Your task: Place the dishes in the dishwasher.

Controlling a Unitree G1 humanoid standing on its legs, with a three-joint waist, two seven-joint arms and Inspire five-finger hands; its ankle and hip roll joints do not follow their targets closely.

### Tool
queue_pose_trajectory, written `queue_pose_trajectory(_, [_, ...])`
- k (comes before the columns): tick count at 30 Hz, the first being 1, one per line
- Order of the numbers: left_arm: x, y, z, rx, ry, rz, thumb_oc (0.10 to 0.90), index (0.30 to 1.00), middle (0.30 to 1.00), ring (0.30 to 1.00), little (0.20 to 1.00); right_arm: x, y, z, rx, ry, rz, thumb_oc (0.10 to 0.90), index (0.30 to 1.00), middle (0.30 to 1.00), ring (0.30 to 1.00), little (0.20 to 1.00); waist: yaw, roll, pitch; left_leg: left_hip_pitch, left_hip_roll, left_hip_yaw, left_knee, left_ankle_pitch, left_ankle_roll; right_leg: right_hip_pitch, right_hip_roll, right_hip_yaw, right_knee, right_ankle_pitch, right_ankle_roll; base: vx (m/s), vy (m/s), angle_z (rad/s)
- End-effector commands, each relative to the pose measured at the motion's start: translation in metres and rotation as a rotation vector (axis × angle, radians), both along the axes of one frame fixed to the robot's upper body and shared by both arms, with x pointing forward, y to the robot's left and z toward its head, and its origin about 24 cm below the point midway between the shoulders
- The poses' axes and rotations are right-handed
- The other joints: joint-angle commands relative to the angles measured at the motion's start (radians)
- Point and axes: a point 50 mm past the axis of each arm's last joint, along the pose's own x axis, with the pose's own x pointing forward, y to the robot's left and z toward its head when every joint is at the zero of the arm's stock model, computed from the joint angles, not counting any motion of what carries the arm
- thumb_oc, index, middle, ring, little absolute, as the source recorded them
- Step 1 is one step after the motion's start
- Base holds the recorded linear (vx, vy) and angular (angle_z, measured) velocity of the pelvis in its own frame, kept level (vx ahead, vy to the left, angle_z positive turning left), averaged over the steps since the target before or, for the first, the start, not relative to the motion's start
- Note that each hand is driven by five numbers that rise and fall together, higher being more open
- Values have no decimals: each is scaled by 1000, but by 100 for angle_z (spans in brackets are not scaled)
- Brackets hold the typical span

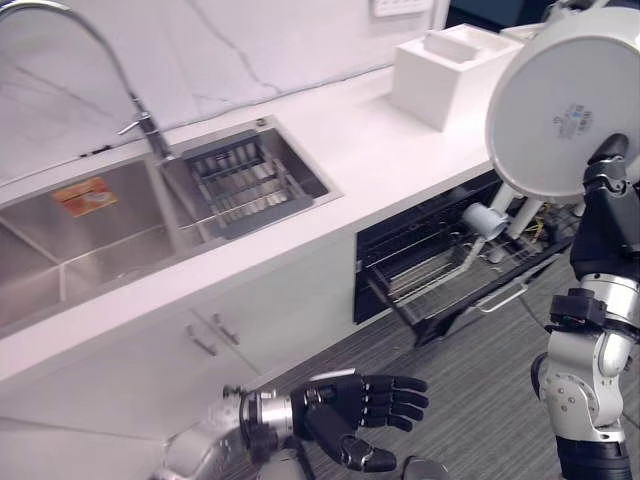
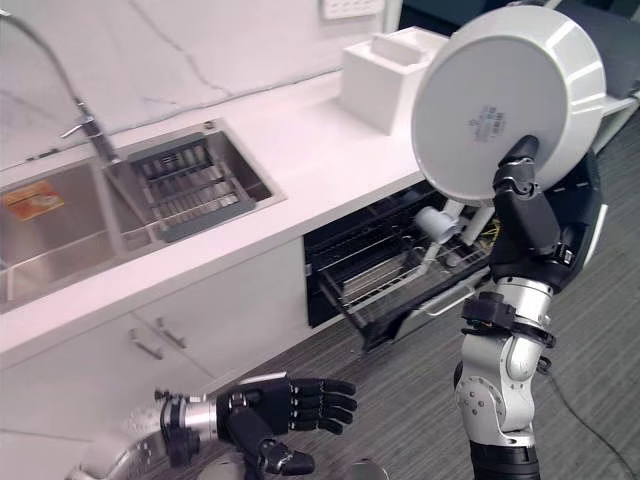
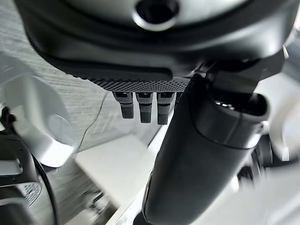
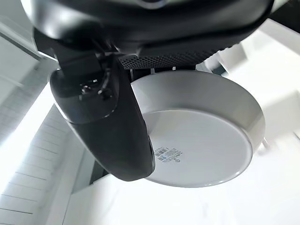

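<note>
Right hand [image 2: 528,215] grips round glossy white bowl [image 2: 510,100].

Kitchen: sink [image 1: 80,235], faucet [image 1: 95,45], white counter [image 1: 380,150]; open dishwasher [image 1: 450,265].

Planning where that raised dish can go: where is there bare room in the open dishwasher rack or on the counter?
The rack is bare at its front left; its right end is crowded by a cup and utensils. The counter lies bare between sink basket and white box. The right hand holds the plate.
</note>
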Motion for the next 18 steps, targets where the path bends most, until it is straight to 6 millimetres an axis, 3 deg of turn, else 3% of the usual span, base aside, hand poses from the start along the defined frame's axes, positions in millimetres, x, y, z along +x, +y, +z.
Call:
queue_pose_trajectory(1, [27,-10,12,-108,-143,190,800,900,900,900,900,-24,13,61,-235,-342,34,400,300,300,300,300,-3,-1,-34,88,-62,-57,51,-236,27,55,-27,-15,-105,-17,8,-85,-603,-28])
queue_pose_trajectory(3, [22,2,-15,-57,-70,326,800,900,900,900,900,-24,12,60,-271,-323,62,400,300,300,300,300,-7,-9,-26,72,-46,-56,51,-206,15,57,-2,-18,-105,-18,-17,-54,-495,-15])
queue_pose_trajectory(5, [9,22,-48,22,36,491,800,900,900,900,900,-22,9,56,-321,-290,68,400,300,300,300,300,-5,-24,-25,81,-67,-45,51,-200,22,57,3,-25,-105,-22,-33,0,-386,6])
queue_pose_trajectory(6, [6,31,-55,56,78,561,800,900,900,900,900,-22,8,53,-329,-279,78,400,300,300,300,300,0,-28,-27,89,-98,-53,51,-207,30,57,2,-21,-105,-23,-36,60,-224,36])
queue_pose_trajectory(8, [-9,56,-76,124,199,755,800,900,900,900,900,-20,14,45,-321,-251,125,400,300,300,300,300,24,-10,-33,70,-208,-151,51,-238,53,47,33,18,-105,-23,-31,116,-151,28])
queue_pose_trajectory(9, [-22,78,-93,234,288,901,800,900,900,900,900,-21,18,35,-304,-218,75,400,300,300,300,300,34,18,-29,13,-207,-101,51,-218,48,65,59,-12,-105,-37,-32,110,-101,2])
queue_pose_trajectory(11, [-28,83,-101,306,325,942,800,900,900,900,900,-23,16,30,-276,-201,-6,400,300,300,300,300,44,22,-20,-26,-211,-65,51,-199,44,87,65,-39,-105,-52,-39,160,-47,37])
queue_pose_trajectory(12, [-39,88,-112,348,417,1009,800,900,900,900,900,-22,15,24,-271,-171,-55,400,300,300,300,300,61,19,-15,-39,-240,-48,51,-200,56,122,68,-59,-105,-80,-42,238,40,56])
queue_pose_trajectory(18, [-62,98,-128,436,583,1128,800,900,900,900,900,-22,13,14,-275,-92,-30,400,300,300,300,300,69,-2,-39,3,-252,-49,51,-241,91,152,39,-92,-105,-99,-28,194,148,-33])
